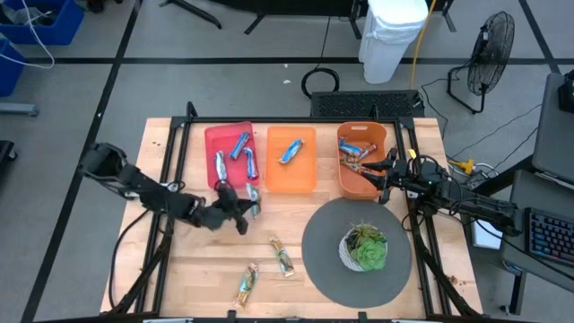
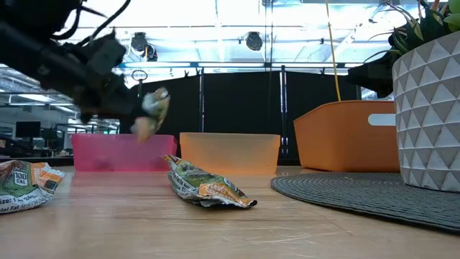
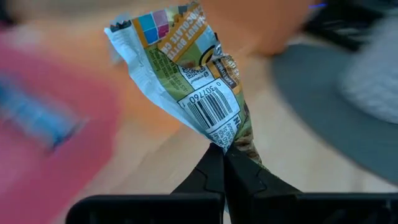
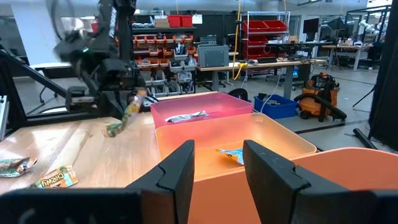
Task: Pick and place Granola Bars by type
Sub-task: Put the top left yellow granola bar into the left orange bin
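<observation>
Wooden bench (image 1: 179, 278), three bins at rear | left gripper (image 3: 222, 151) pinching green-gold granola bar (image 3: 186, 81), lifted beside red bin (image 1: 211, 136) (holding blue bars) | right gripper (image 4: 217, 155) parted, idle over far orange bin (image 1: 352, 187) | next: carry to matching bin, release

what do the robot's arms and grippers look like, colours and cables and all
Both arms are dark, near-black jointed links. The left gripper has two slim black fingers tapering to points. The right gripper has broad, flat matte-black fingers. Black cables trail from the right arm.
</observation>
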